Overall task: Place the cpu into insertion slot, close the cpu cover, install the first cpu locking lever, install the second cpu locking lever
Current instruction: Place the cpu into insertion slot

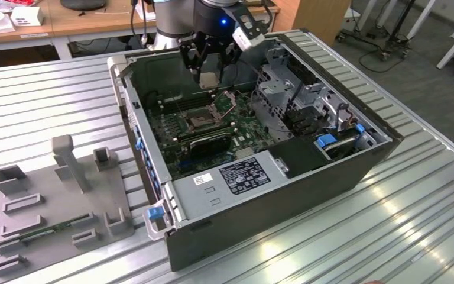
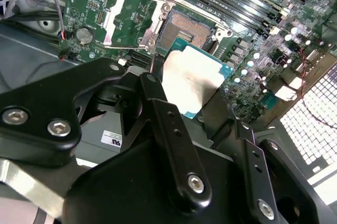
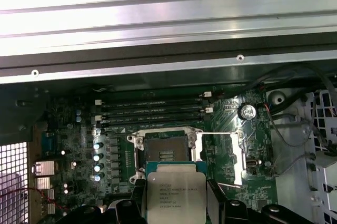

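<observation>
The gripper is right up close, its fingers pinching the cpu by its edges. It's held flat well above the insertion slot, not seated yet. The cpu cover is flipped open beside the slot, so I'd say nothing's blocking the drop.

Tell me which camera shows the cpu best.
The first wrist view: the cpu faces the camera squarely, held in the gripper. The second wrist view shows it slanted, partly behind the gripper; the exterior view shows a small pale square under the gripper.
</observation>
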Action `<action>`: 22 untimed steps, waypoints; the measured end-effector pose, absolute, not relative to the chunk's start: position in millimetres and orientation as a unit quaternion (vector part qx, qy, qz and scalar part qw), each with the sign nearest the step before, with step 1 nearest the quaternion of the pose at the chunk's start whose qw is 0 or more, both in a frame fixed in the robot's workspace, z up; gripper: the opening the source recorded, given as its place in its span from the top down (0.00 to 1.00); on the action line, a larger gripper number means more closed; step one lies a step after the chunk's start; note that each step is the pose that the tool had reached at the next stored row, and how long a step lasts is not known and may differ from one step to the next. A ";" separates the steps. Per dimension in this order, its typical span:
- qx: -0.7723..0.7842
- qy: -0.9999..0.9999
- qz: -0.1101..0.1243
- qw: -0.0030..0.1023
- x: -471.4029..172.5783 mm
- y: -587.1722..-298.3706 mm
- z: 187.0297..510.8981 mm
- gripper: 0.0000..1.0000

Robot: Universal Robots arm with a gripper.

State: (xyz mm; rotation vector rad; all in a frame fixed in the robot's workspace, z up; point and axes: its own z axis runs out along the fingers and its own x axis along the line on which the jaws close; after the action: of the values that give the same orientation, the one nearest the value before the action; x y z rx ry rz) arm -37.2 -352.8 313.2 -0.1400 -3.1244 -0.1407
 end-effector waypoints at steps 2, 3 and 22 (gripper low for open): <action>-0.046 -0.998 -0.045 0.005 -37.2 -352.8 313.2 0.46; -0.050 -0.998 -0.045 0.005 -37.3 -352.8 313.1 0.46; -0.220 -0.974 -0.045 -0.003 -37.2 -352.8 308.3 0.46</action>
State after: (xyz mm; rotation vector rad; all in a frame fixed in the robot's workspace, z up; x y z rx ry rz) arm -37.2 -352.8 308.3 -0.6921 -3.0663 -0.1422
